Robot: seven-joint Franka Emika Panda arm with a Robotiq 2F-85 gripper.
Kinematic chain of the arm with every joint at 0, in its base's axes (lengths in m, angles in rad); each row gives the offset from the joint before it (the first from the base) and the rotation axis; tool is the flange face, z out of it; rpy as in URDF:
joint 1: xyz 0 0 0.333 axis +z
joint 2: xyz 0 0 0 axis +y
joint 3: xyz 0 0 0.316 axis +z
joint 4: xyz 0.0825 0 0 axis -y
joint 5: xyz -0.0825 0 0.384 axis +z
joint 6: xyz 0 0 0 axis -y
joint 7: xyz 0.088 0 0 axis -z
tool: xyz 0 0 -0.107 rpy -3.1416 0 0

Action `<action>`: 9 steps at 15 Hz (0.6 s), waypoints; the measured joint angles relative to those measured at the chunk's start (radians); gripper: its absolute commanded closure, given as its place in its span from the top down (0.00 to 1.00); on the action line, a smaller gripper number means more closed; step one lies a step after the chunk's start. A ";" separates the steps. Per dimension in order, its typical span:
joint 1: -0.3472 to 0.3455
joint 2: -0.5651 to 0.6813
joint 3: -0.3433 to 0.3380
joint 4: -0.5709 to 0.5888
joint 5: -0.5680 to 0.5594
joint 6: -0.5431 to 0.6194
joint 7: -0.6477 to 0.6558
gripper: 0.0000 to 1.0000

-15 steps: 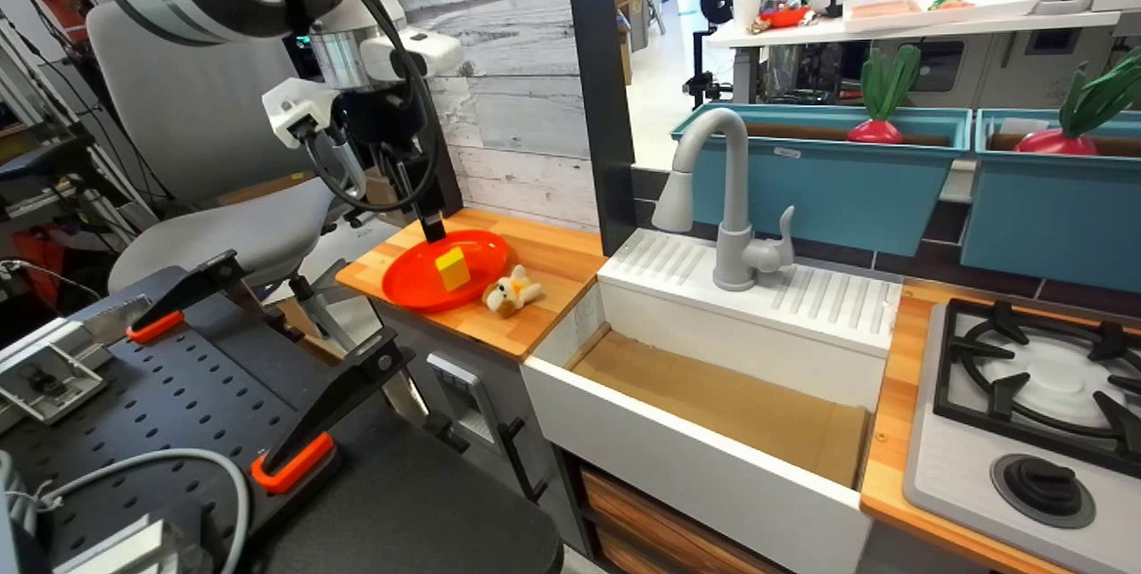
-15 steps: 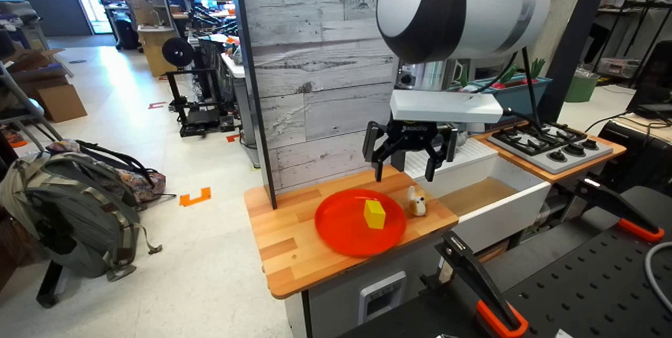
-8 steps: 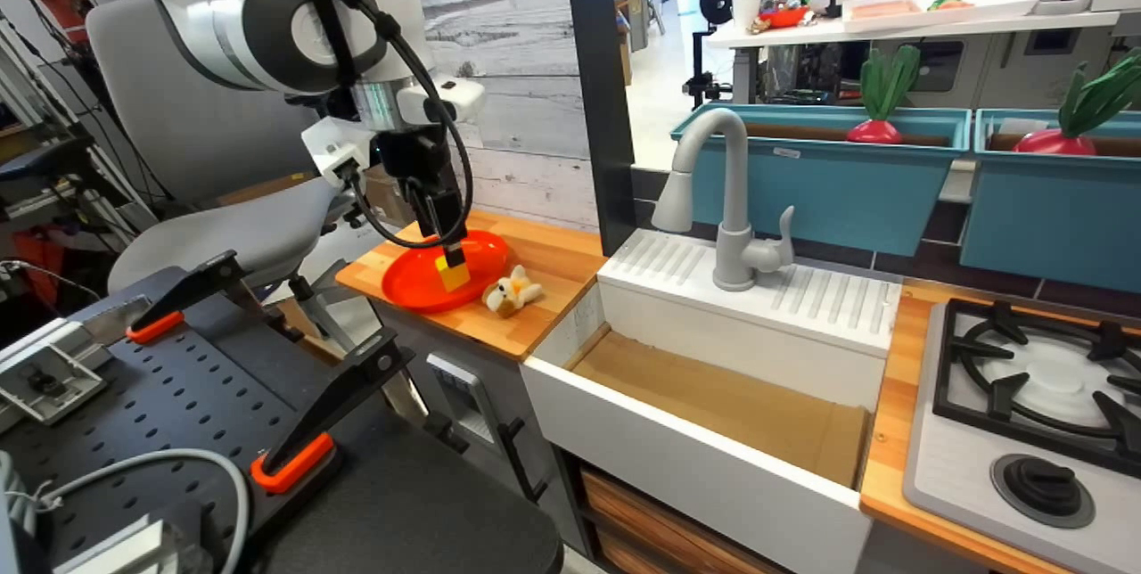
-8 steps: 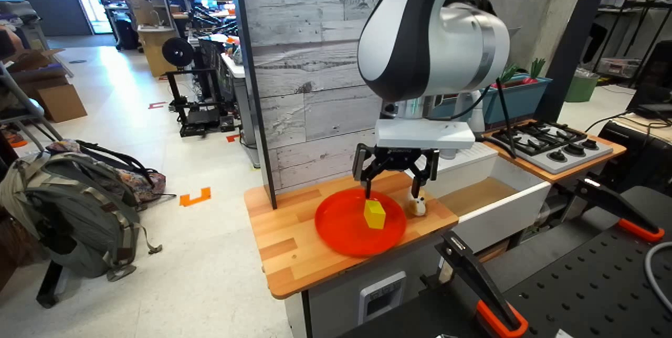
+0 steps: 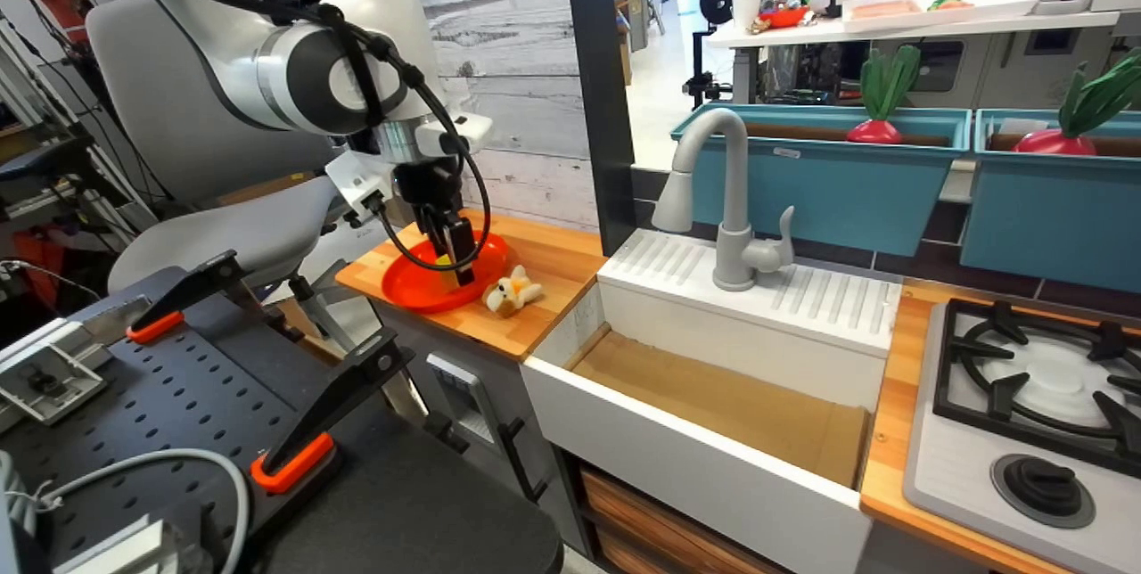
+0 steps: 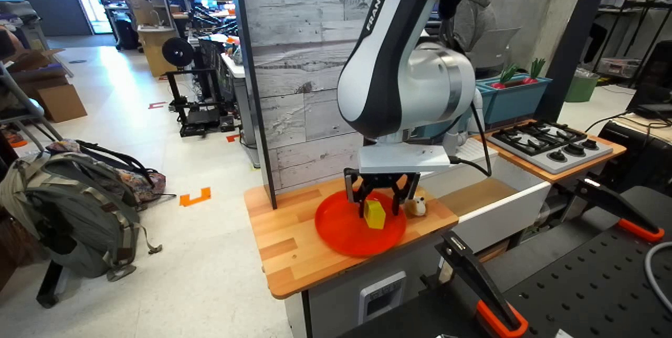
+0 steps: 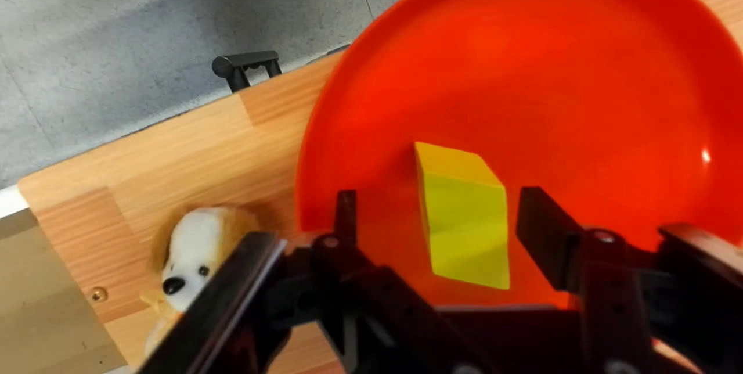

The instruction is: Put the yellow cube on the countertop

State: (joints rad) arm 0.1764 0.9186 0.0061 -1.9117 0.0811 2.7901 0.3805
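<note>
My claw (image 7: 439, 213) now sits lower and narrower than a moment ago, its fingers (image 7: 346, 214) apart and gripping nothing, with the yellow cube (image 7: 467, 223) between them on the orange plate (image 7: 551, 101) below, so I judge grasping comes next, then the tabletop (image 7: 174, 159).

I read cube (image 7: 467, 223) as yellow, one face more golden in wrist view. Plate (image 7: 551, 89): solid orange-red. Countertop (image 7: 191, 147): tan-and-brown wood-block patchwork. My gripper (image 7: 438, 205): mostly black. Plush toy (image 7: 194, 246): white and tan, black-nosed. Wall panel (image 6: 315, 65): streaky grey-white woodgrain. Planters (image 5: 811, 191): teal. Sink (image 5: 686, 458): white.
</note>
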 measured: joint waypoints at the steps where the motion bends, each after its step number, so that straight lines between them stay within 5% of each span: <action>1: 0.005 0.009 -0.004 0.010 0.000 0.000 0.000 0.34; 5: 0.007 0.013 -0.005 0.028 0.000 0.000 0.000 0.06; 9: 0.003 -0.008 -0.004 0.026 0.002 0.000 -0.001 0.08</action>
State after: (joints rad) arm 0.1797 0.9106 0.0025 -1.8860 0.0834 2.7903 0.3794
